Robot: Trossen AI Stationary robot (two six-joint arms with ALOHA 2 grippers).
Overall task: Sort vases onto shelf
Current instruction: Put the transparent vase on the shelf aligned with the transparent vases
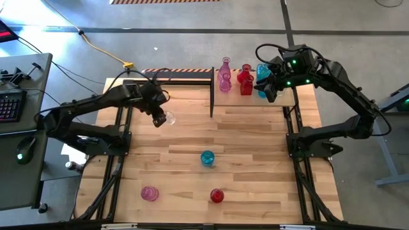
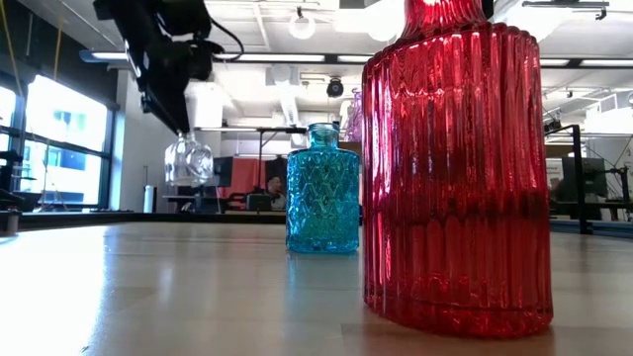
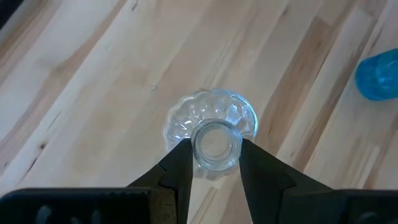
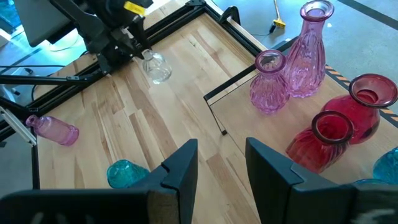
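My left gripper (image 1: pixel 160 117) is over the table's far left part, shut on a clear round vase (image 1: pixel 168 118) that shows lifted in the low view (image 2: pixel 188 158). My right gripper (image 4: pixel 222 146) is open above the shelf (image 1: pixel 246 101) at the far right and touches nothing. Pink vases (image 4: pixel 308 50), red vases (image 4: pixel 323 140) and a turquoise one (image 1: pixel 262 80) stand on the shelf. On the tabletop stand a turquoise vase (image 1: pixel 207 158) and a red vase (image 1: pixel 217 195). A pink vase (image 1: pixel 149 193) stands there upright. My left gripper pinches the clear vase's neck (image 3: pixel 216 163) just below the rim, one finger (image 3: pixel 180 165) on each side. The fingers come from above, pointing down. The vase hangs upright below them, its base (image 2: pixel 188 183) clear of the tabletop.
Black metal frame rails (image 1: pixel 118 147) run along the table's left and right sides, and a black bar (image 1: pixel 212 92) edges the shelf's left end. Bare planks lie between the held vase and the shelf. A keyboard and desk (image 1: pixel 13 102) stand off the left edge.
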